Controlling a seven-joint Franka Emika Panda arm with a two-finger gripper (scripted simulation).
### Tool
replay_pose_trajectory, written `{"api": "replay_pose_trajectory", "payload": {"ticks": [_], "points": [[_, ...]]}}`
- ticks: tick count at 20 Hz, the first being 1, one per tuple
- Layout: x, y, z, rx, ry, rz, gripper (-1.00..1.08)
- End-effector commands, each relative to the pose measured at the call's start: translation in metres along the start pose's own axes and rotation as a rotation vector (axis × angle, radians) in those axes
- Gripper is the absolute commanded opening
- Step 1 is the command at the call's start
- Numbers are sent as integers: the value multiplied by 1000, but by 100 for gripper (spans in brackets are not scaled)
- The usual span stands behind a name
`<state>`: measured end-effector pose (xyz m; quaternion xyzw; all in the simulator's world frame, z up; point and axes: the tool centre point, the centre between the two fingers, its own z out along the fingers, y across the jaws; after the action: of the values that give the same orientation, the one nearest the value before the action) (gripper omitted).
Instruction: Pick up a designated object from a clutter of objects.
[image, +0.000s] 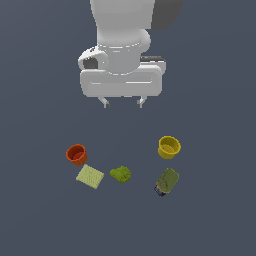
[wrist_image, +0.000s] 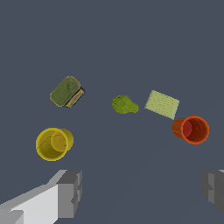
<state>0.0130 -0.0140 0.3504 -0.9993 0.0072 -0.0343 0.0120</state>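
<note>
The end effector (image: 123, 103) hangs high above the desk (image: 40, 220) with its two fingers spread wide and nothing between them. In the exterior view it sits over the middle of the scene, well apart from every item below.

The designated object (image: 166, 181), an olive-green oblong with a dark blue side, stands upright toward the exterior view's right and below the end effector in that picture, so the coming move looks to be a shift to that side plus a long descent. The long axis of its top runs on a diagonal, so the fingers would probably need turning to close across the narrow width. The yellow cup (image: 169, 147) stands just beside it, on the end effector's side, and could be clipped on the way down. The lumpy green blob (image: 120, 174), the pale square (image: 90, 176) and the red-orange cup (image: 76, 155) lie farther off, toward the exterior view's left.

The wrist view shows the designated object (wrist_image: 66, 92) more plainly, with orange marks on its blue side, and both fingertips (wrist_image: 70, 192) at the frame's edge. Only the exterior view shows the height still to cover.
</note>
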Motion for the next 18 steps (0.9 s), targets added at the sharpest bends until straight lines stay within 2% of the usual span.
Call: {"api": "replay_pose_trajectory", "payload": {"ticks": [1, 9, 18], "points": [[0, 0, 0, 0, 0, 0, 100], [-3, 0, -8, -22, -3, -21, 100], [1, -3, -4, -23, -4, -4, 100]]}}
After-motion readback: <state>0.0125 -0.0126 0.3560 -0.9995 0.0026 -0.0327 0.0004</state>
